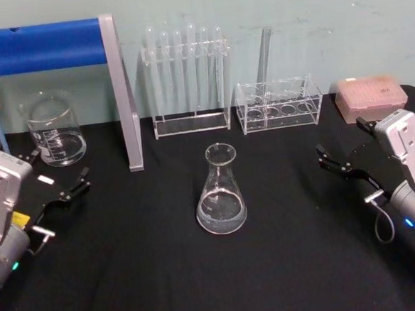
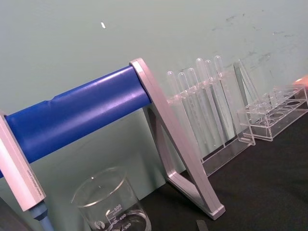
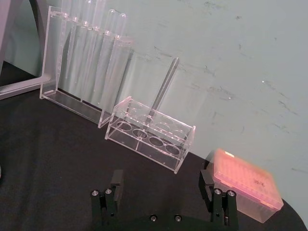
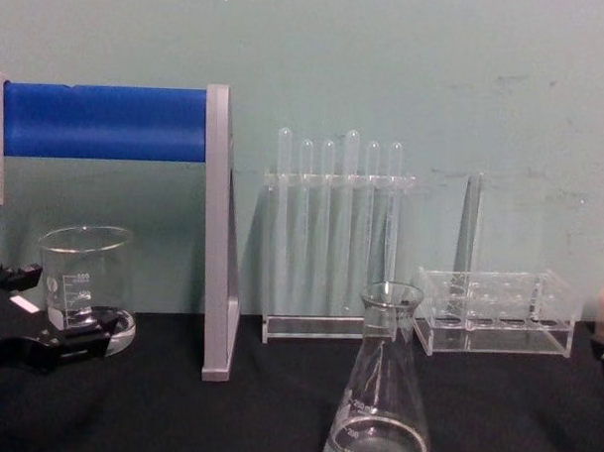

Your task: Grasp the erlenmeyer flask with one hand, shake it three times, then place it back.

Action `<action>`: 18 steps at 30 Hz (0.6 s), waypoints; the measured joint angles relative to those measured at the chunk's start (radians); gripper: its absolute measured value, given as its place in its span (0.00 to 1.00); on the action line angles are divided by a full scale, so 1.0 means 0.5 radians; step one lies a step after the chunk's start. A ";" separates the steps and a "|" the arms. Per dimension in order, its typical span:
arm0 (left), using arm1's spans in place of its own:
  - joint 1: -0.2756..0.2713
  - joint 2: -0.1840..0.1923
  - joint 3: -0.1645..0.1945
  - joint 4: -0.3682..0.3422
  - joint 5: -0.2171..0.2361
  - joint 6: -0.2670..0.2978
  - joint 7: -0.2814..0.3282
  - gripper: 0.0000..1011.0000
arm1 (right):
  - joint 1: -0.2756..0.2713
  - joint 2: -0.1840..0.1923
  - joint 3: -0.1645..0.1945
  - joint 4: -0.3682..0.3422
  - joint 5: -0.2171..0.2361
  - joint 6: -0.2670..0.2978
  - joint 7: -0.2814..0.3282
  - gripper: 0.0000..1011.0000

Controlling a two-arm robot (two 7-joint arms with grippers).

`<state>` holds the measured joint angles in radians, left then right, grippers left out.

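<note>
The erlenmeyer flask (image 1: pixel 220 190) stands upright on the black table (image 1: pixel 286 264), near the middle, with a little clear liquid in its wide base. From the chest view the flask (image 4: pixel 380 407) is close, at the lower centre. My left gripper (image 1: pixel 57 171) rests open at the table's left side, beside the beaker and well apart from the flask; its fingers (image 4: pixel 80 339) show at the chest view's left edge. On the table's right side my right gripper (image 1: pixel 343 146) is open with nothing between its fingers (image 3: pixel 115 180), also far from the flask.
A glass beaker (image 1: pixel 52 131) stands at the back left. A blue roll on a grey stand (image 1: pixel 125 97) rises behind it. Along the back stand a test tube rack (image 1: pixel 188 78), a low clear rack (image 1: pixel 279 104) and a pink tip box (image 1: pixel 371 96).
</note>
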<state>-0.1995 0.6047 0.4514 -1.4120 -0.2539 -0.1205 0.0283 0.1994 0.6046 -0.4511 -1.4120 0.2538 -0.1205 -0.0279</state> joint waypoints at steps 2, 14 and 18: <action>0.000 0.000 0.000 0.000 0.000 0.000 0.000 0.99 | -0.011 -0.006 0.013 -0.006 0.002 -0.001 0.014 0.99; 0.000 0.000 0.000 0.000 0.000 0.000 0.000 0.99 | -0.104 -0.041 0.081 -0.107 0.063 -0.020 0.114 0.99; 0.000 0.000 0.000 0.000 0.000 0.000 0.000 0.99 | -0.136 -0.058 0.097 -0.149 0.097 -0.020 0.161 0.99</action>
<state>-0.1996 0.6047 0.4514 -1.4120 -0.2538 -0.1205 0.0283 0.1311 0.5759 -0.4028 -1.4866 0.3023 -0.1305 0.0524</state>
